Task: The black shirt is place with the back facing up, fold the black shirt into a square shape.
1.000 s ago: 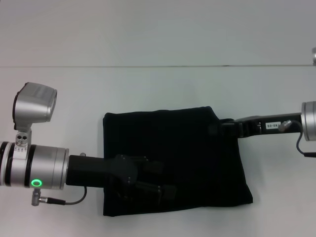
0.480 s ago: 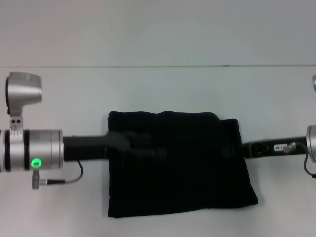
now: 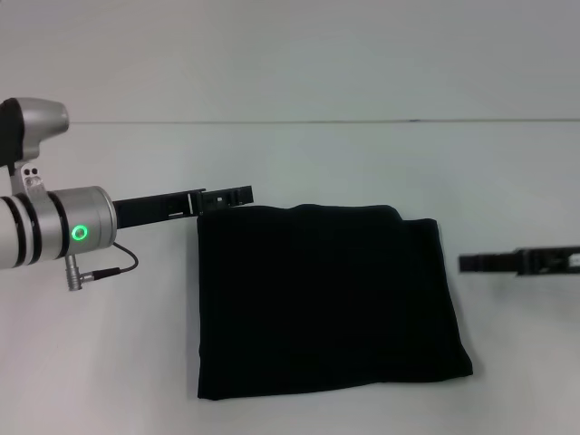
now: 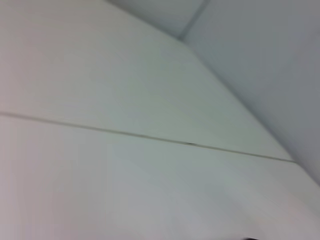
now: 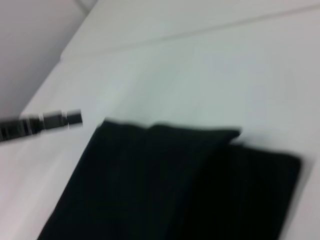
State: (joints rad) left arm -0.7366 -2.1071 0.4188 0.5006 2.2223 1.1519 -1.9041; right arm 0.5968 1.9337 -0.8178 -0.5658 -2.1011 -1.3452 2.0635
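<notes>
The black shirt (image 3: 326,304) lies flat on the white table, folded into a rough square, with a second layer showing along its far right edge. The right wrist view shows the black shirt (image 5: 165,185) as a dark layered slab. My left gripper (image 3: 237,195) hovers just beyond the shirt's far left corner, seen edge-on and holding nothing. It shows again as the left gripper (image 5: 70,118) in the right wrist view. My right gripper (image 3: 473,264) sits off the shirt's right edge, a small gap away, also holding nothing.
The white table (image 3: 326,163) runs on past a seam line (image 3: 290,121) at the back, with more table behind it. The left wrist view holds only the table surface (image 4: 125,190) and the wall.
Both arms have pulled off the shirt: the left gripper moved from over its left part up past the far left corner, and the right gripper drew back to the right. The shirt stays folded.
</notes>
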